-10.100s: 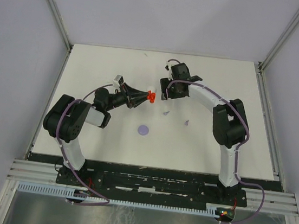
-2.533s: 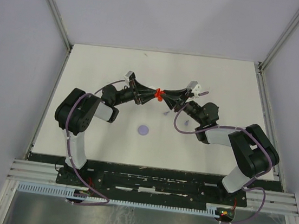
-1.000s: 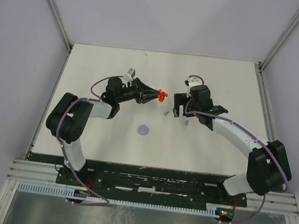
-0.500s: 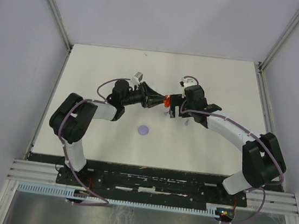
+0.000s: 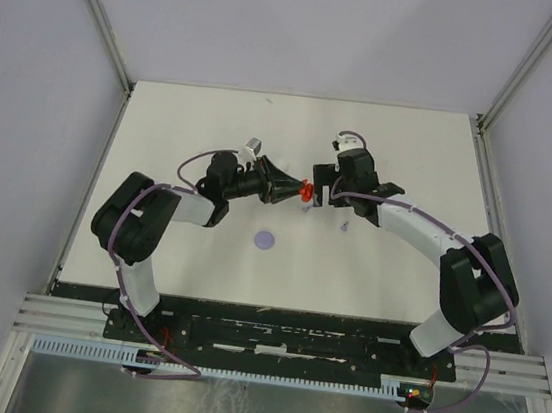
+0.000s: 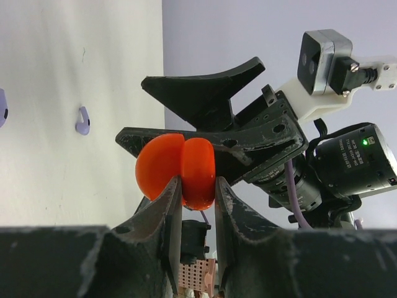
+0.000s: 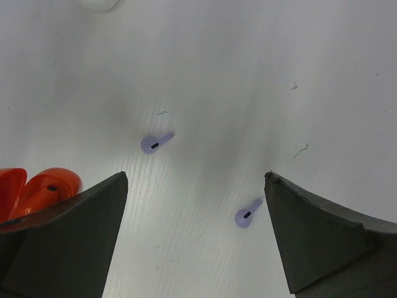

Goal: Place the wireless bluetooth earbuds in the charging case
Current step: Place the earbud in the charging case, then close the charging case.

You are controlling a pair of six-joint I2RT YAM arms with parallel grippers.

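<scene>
**Right hand closes in on the red case**

Top view: the left hand [image 5: 292,185] holds the red charging case [image 5: 306,191] above the middle of the desk [image 5: 163,142]. The right hand [image 5: 325,182], apart from it a second ago, now sits just beside it.

Left wrist: the hand is clenched on the case.

Right wrist: the hand gapes, released, over two pale purple earbuds [image 7: 155,144] lying apart on the desk.

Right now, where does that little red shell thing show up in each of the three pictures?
Top external: the red case sits just above picture centre.
Left wrist: it fills the middle, pinched by the left gripper.
Right wrist: only an edge shows, in the bottom left corner.
Shared landmark: the pale purple earbuds lying loose close by.
</scene>
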